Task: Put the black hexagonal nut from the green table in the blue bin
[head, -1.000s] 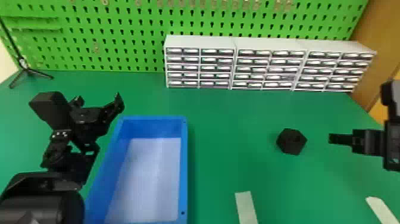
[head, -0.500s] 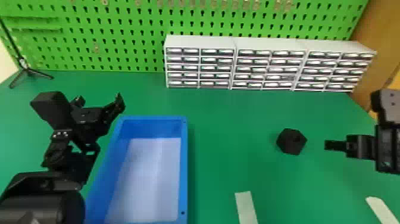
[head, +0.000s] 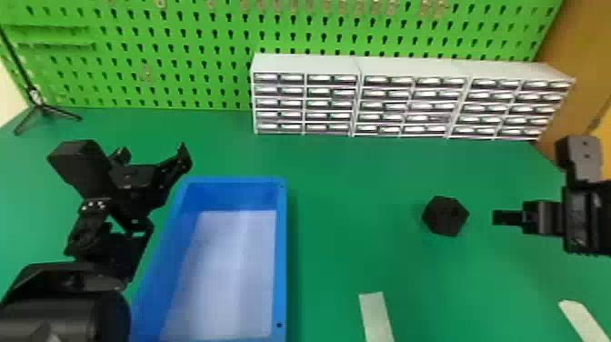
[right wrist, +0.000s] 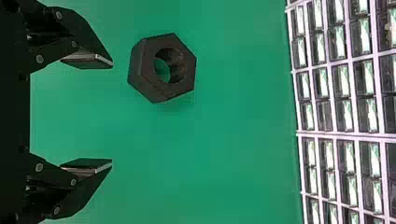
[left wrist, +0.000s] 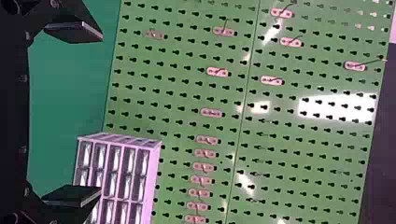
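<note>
Black hexagonal nut (head: 445, 216) sits where it did before on the green tabletop (head: 345, 245), while the right tool (head: 500, 217) has slid a touch nearer from the nut's three o'clock. That tool is released, its fingers spread wide around nothing, the nut just ahead of them and closer to one finger's line; how high it hangs is hard to judge. Left tool (head: 152, 152) stays parked at the bin's eleven o'clock, also spread and holding nothing.

From the nut, the near wall of the blue bin (head: 282, 254) stands toward eight and nine o'clock, with bare tabletop between. White drawer units (head: 411, 68) bound twelve o'clock; pale strips lie at seven (head: 375, 314) and near five (head: 584, 318).
</note>
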{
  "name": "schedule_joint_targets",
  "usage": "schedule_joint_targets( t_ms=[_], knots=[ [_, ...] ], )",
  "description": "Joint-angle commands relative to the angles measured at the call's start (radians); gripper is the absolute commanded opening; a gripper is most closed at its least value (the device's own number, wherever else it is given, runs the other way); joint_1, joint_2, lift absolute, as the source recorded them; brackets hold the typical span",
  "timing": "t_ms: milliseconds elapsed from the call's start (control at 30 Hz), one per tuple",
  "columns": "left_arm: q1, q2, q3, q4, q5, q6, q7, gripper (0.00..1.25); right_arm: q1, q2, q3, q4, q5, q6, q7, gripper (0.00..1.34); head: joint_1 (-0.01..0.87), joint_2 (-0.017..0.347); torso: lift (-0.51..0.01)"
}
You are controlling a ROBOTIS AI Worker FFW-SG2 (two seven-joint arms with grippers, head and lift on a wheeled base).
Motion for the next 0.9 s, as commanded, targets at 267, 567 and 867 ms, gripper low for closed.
schedule_joint_targets(
  t_ms=[267, 567, 867],
  knots=[
    [-0.001, 0.000, -0.004, 0.000, 0.000, 0.015, 0.000, 1.12, -0.063, -0.011, 0.036, 0.130, 0.016, -0.040, 0.000, 0.83, 0.692, 0.008, -0.097],
    [-0.001, 0.000, -0.004, 0.000, 0.000, 0.021, 0.000, 1.12, -0.118, -0.030, 0.104, 0.187, 0.039, -0.003, 0.002, 0.83, 0.692, 0.008, -0.097],
    [-0.001, 0.000, -0.004, 0.000, 0.000, 0.023, 0.000, 1.12, -0.160, -0.031, 0.141, 0.270, 0.039, -0.041, 0.003, 0.83, 0.692, 0.008, -0.097]
  ],
)
